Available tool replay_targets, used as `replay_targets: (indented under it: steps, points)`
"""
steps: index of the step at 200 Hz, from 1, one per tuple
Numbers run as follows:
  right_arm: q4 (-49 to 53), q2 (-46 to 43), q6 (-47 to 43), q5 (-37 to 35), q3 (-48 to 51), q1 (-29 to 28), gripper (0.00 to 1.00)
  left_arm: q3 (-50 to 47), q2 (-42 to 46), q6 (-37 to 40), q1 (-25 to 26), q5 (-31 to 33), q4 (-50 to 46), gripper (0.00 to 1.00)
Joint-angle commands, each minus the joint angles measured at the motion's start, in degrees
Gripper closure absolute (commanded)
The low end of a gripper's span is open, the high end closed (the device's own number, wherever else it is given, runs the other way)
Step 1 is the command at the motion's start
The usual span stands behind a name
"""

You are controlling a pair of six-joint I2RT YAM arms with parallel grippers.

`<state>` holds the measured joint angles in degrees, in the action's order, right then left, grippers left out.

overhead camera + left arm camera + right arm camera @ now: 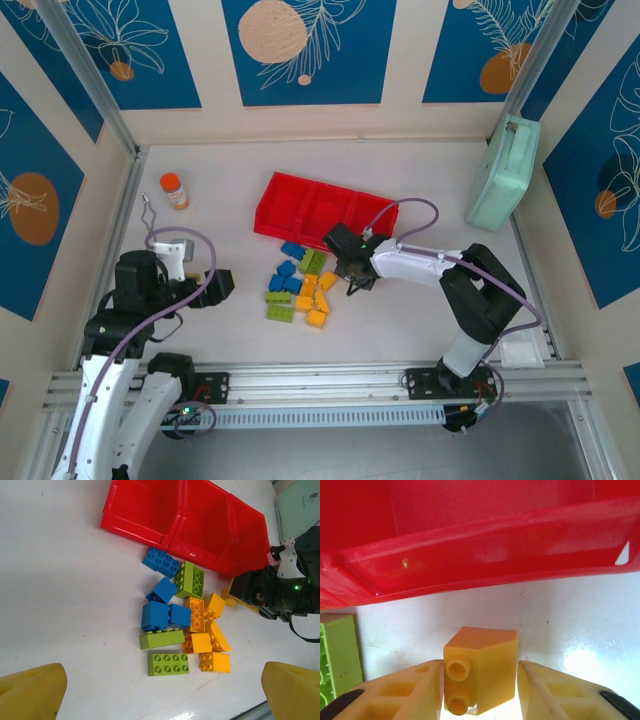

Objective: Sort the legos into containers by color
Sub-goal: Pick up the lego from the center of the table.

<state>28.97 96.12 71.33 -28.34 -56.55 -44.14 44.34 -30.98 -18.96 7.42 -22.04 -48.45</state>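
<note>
**Top external.** The red tray (pixel 262 215) lies at twelve o'clock of the loose legos (pixel 298 288). The right gripper (pixel 352 275) stands at the pile's three-o'clock edge, and the left gripper (pixel 222 285) is well apart at nine o'clock.

**Left wrist.** The left jaws are spread wide and hold nothing. Blue, lime and yellow-orange bricks lie mixed on the surface, and the tray's compartments appear bare.

**Right wrist.** The jaws are pressed against two sides of a yellow-orange brick (pixel 480 670) down at the surface, with the tray wall at twelve o'clock.

**Step in hand**, as judged: a first pick. The next move calls for a lift clear of the wall, a carry over one compartment, then release.
</note>
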Motion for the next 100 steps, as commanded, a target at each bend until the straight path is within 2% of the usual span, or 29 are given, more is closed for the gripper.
replay_targets:
  steps: [1, 69, 100]
  points:
    - [0.3, 0.1, -1.2, -0.7, 0.4, 0.0, 0.54, 0.0, -0.1, 1.0, 0.4, 0.3, 0.5, 0.01]
    - [-1.1, 3.1, -9.2, 0.2, -0.1, 1.8, 0.54, 0.4, -0.3, 1.0, 0.4, 0.7, 0.2, 0.01]
    - [-1.5, 3.1, -10.7, 0.4, 0.1, 1.9, 0.57, 1.5, -3.3, 1.2, 0.4, 0.2, -1.2, 0.01]
